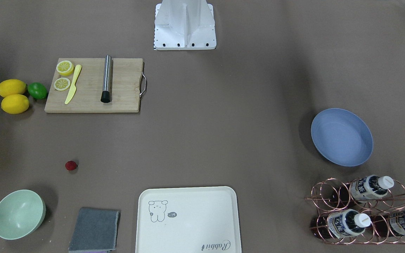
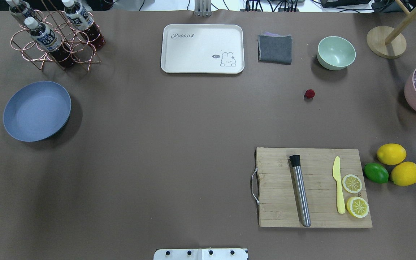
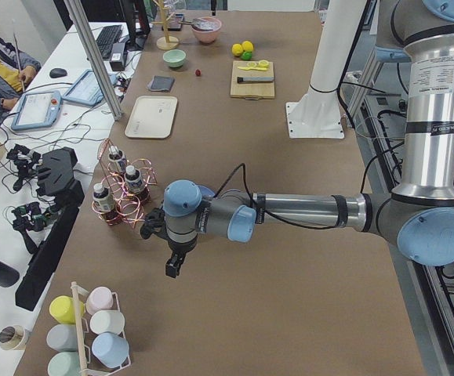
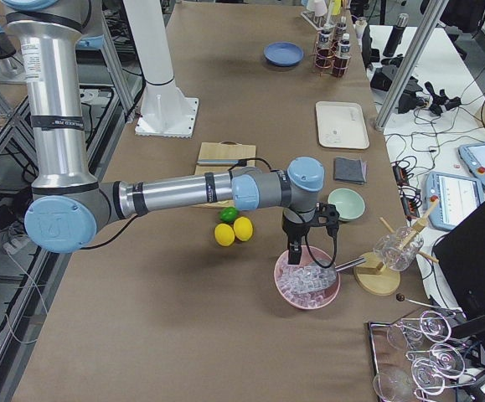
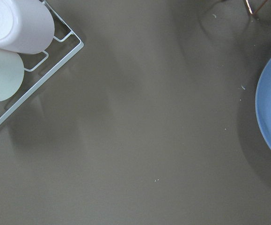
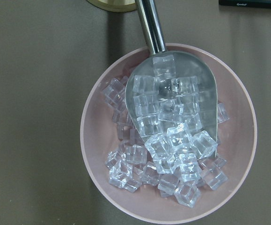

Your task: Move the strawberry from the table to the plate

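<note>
Cursive "Rabbit" printed along one edge of the cream tray (image 2: 200, 50), with a line-drawn animal and a tiny speech bubble at the opposite corner, the bubble's text too small to read. Dense print on the white-and-blue labels of the bottles (image 2: 42, 34) in the copper wire rack (image 2: 85, 61), not legible. Small print on the upright arm tubes in both side views, also unreadable. Left arm (image 3: 305, 211) stretched low and nearly level over the table (image 2: 175, 144), wrist turned down, left gripper (image 3: 174, 268) pointing at the bare surface near the plate (image 2: 37, 110) and the rack; seen only from the side, so cannot tell whether spread or pressed together. From the left wrist camera, only brown surface, the plate's blue rim at the right edge and cups (image 5: 18, 23) in a white wire holder at the top left corner. Right arm (image 4: 175, 191) reaching level across the other end, wrist bent down, right gripper (image 4: 295, 249) hanging over a pink bowl (image 6: 94, 112) of ice cubes with a metal scoop (image 6: 150, 26) lying in it; again side view only, finger spacing impossible to tell. Strawberry (image 2: 309, 94) lying on the table between the mint bowl (image 2: 336, 52) and the wooden cutting board (image 2: 276, 187), touching neither, well apart from the plate at the opposite end and from both grippers.
</note>
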Controlling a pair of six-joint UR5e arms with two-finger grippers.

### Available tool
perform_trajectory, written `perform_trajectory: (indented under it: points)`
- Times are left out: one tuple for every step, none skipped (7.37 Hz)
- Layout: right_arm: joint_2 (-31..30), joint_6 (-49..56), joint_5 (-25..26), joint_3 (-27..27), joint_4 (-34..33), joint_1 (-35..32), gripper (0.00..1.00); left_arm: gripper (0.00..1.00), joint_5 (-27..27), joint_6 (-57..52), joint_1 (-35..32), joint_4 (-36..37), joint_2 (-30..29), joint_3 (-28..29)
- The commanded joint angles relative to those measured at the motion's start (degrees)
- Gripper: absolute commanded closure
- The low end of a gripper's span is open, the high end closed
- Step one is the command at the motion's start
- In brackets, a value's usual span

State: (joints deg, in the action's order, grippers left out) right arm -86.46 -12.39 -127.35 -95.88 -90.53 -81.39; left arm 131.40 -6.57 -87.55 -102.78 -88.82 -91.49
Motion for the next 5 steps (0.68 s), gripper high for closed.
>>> perform_trajectory:
  points:
    - [0.1, 0.0, 0.0, 0.0, 0.0, 0.0, 0.00, 0.02, -0.1, 0.0, 0.1, -2.0, 1.2, 0.1]
    - [0.1, 0.0, 0.0, 0.0, 0.0, 0.0, 0.00, 0.02, -0.2, -0.1, 0.1, -2.1, 1.4, 0.1]
    - [0.1, 0.0, 0.0, 0.0, 0.0, 0.0, 0.00, 0.02, -0.3, -1.4, 0.2, -1.9, 1.4, 0.3]
    - [0.1, 0.0, 0.0, 0.0, 0.1, 0.0, 0.00, 0.02, 0.3, -1.8, 0.1, -2.2, 2.0, -0.1]
    - [0.0, 0.0, 0.0, 0.0, 0.2, 0.0, 0.00, 0.02, 0.5, -1.7, 0.1, -2.2, 2.3, -0.3]
